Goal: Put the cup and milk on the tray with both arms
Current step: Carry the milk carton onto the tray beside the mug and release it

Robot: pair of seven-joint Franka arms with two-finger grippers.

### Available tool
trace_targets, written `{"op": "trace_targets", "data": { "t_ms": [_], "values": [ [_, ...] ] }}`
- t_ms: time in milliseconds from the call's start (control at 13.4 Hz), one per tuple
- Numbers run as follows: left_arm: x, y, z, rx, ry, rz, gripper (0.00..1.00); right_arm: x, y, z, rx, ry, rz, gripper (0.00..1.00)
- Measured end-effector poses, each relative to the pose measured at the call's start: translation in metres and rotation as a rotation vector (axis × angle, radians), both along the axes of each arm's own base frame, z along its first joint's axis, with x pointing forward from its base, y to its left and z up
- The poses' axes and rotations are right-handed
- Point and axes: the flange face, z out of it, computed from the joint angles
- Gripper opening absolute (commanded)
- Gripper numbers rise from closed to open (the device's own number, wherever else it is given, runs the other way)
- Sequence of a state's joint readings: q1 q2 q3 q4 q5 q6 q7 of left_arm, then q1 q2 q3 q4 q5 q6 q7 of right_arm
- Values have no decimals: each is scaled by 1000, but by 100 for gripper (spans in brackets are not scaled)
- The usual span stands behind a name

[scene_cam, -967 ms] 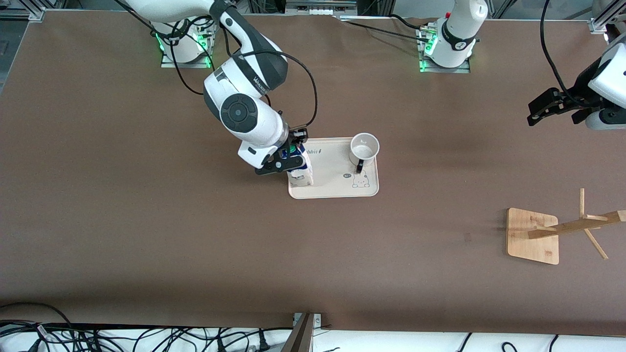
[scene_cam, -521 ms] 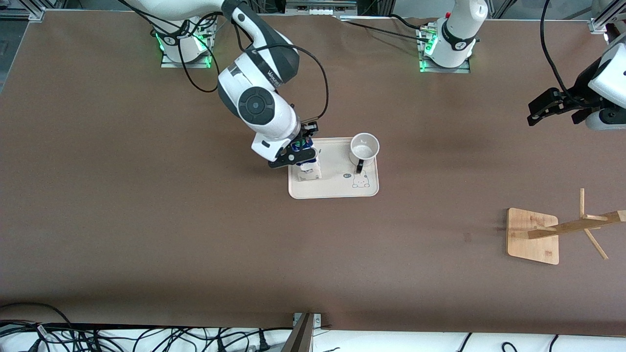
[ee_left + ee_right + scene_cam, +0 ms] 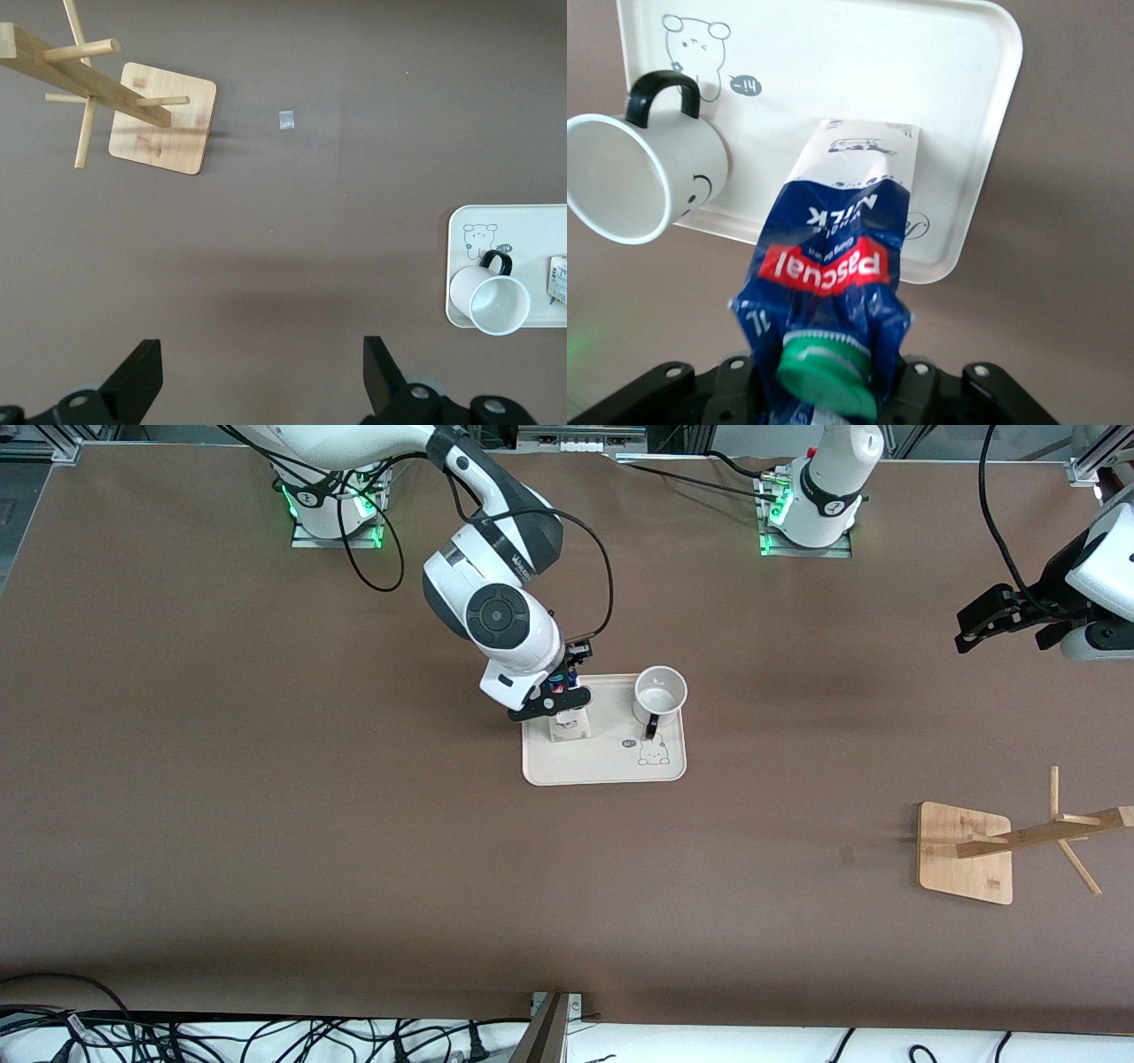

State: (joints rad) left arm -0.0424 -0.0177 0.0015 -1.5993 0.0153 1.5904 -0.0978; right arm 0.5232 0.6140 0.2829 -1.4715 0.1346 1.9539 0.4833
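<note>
The cream tray lies mid-table. The white cup stands upright on it at the corner toward the left arm's end, with its black handle pointing at the front camera. My right gripper is shut on the top of the blue and white milk. It holds the carton upright over the tray's end toward the right arm. In the right wrist view the milk hangs from my right gripper, green cap uppermost, over the tray beside the cup. Whether its base touches the tray I cannot tell. My left gripper waits open in the air.
A wooden stand with pegs sits toward the left arm's end, nearer the front camera. The left wrist view shows that stand, the tray, the cup and my open left gripper over bare brown table.
My right arm has carried the milk from the tray's outer edge inward over the tray, toward the cup. The left arm and the cup have not moved.
</note>
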Motion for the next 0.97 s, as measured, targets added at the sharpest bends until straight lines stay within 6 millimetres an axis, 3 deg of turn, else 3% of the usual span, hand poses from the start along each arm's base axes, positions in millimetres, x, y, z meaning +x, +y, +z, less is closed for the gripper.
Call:
{"op": "trace_targets", "data": {
  "t_ms": [74,149,223,744,967],
  "values": [
    [0,0,0,0,0,0,100,0,0,-3,-6,-2,4,43],
    [0,0,0,0,0,0,100,0,0,-3,-8,-4,6,92],
    [0,0,0,0,0,0,100,0,0,-4,-10,-5,6,100],
    [0,0,0,0,0,0,100,4,-4,-4,-21,-7,-31,100],
    [0,0,0,0,0,0,100,5,-3,6,-12,-20,-32,100]
  ]
}}
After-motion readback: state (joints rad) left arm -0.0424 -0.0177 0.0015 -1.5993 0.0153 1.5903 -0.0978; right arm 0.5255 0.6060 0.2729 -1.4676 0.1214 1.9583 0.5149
